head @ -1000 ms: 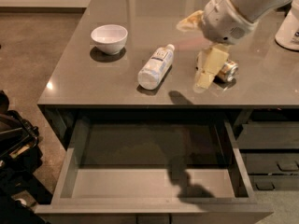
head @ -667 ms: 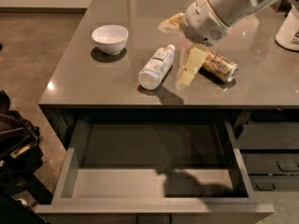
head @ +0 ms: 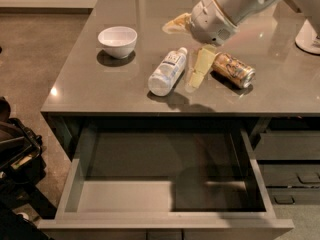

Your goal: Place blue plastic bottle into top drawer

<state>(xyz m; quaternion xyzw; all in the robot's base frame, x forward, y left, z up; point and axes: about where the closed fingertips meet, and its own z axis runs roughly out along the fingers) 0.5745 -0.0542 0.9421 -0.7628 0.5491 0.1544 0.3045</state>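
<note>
Grey countertop over the top drawer, which is pulled out; its inside shows just smooth grey floor and shadow. Gripper hangs over the counter's middle, fingers spread wide, gripping nothing. The lower finger points down between bottle and can. Blue plastic bottle lies on its side on the countertop, not in the drawer. Can lies on its side just right of the finger. White bowl stands upright at left, inside plain white.

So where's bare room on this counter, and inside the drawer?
Bare: the counter in front of the bowl and behind it, plus the whole drawer floor. Crowded: the middle, where the open gripper hangs over the bottle and can lying close together.
</note>
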